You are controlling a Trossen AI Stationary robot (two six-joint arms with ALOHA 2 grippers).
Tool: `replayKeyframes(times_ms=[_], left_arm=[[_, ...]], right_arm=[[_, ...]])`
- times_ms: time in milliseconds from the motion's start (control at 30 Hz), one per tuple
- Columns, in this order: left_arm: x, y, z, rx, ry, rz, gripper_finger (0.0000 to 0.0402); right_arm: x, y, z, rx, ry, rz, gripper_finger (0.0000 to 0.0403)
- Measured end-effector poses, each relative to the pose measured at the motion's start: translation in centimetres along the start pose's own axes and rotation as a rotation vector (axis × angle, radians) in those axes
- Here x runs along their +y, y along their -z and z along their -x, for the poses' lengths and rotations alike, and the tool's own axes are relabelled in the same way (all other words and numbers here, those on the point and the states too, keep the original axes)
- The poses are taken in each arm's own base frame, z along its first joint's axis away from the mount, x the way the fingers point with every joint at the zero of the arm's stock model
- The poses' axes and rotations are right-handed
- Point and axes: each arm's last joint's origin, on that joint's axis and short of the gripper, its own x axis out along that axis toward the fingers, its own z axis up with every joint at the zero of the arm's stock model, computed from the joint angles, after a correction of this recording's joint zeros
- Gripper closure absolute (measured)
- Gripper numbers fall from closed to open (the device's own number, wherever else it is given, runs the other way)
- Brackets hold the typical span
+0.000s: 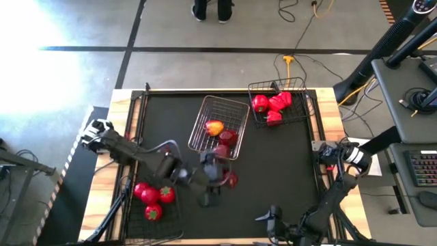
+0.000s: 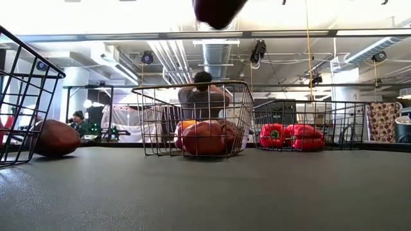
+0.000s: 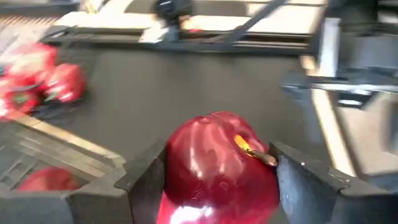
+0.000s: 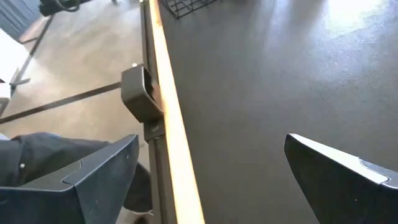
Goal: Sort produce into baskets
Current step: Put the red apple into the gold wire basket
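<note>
A: Apple point(image 3: 214, 168) up in the left gripper point(image 3: 214, 186), folks, dark red and glossy, a finger point(image 3: 140, 186) pressed to each side, jaws about half spread around it.

B: And it's off the mat. From table level you only catch its underside point(image 2: 218, 11) hanging at the top of the shot, above the silver basket point(image 2: 244, 112).

A: From overhead, that gripper point(image 1: 220, 176) sits mid-table, just in front of the silver basket point(image 1: 232, 108), with the apple point(image 1: 231, 179) showing red beside it.

B: What's in the basket?

A: A yellow-red apple point(image 1: 214, 128) and dark red apples point(image 1: 227, 137) next to it. The low camera shows the dark ones point(image 2: 204, 137) piled against the near wire.

B: Peppers?

A: Red peppers point(image 1: 272, 106) are all in the black basket point(image 1: 299, 87) at the far right corner, touching one another. From table level they sit point(image 2: 272, 135) behind its mesh point(image 2: 350, 125).

B: And the near left corner?

A: Tomatoes point(image 1: 151, 198), green stems up, clustered in the second black basket point(image 1: 136, 222). One red fruit point(image 2: 54, 137) lies by that basket's wire point(image 2: 26, 96) in the low shot; I can't tell which kind.

B: Right arm?

A: Waiting at the near right edge. Its gripper point(image 4: 211, 180) is spread wide with nothing between the fingers, hanging over the wooden edge point(image 4: 171, 124) of the table.

B: Anyone behind?

A: A person point(image 2: 203, 96) is beyond the table, partly hidden by the silver basket.
</note>
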Motion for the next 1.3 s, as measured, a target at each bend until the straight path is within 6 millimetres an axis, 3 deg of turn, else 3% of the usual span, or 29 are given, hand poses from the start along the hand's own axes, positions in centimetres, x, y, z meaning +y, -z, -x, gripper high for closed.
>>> replayKeyframes(times_ms=[300,467,567,833,1000,1133,1300], left_arm=[[7.7,-2.2,-1.0,0.146,-0.227,0.108,0.0162],[12.5,0.0,-3.4,0.348,-0.342,0.167,0.0162],[14.3,1.2,-4.7,0.417,-0.335,0.211,0.0161],[15.0,4.2,-8.5,0.562,-0.269,0.218,0.0108],[14.9,4.9,-9.2,0.592,-0.254,0.169,0.0080],[14.4,2.8,-7.1,0.526,-0.212,0.108,0.0073],[13.7,-1.1,-1.6,0.356,-0.156,0.026,0.0073]], right_arm=[[-0.3,-0.1,-0.7,-0.041,0.038,-0.040,0.0009],[-0.4,-0.1,-1.0,-0.040,0.044,-0.081,0.0009],[-0.4,-0.1,-0.9,-0.041,0.042,-0.099,0.0009],[-0.6,-0.4,-1.3,-0.045,0.053,-0.124,0.0009],[-1.0,-0.9,-1.9,-0.051,0.069,-0.155,0.0009],[-1.4,-1.5,-2.7,-0.013,0.069,-0.190,0.0009],[-2.6,-3.3,-4.1,0.037,0.073,-0.254,0.0009]])
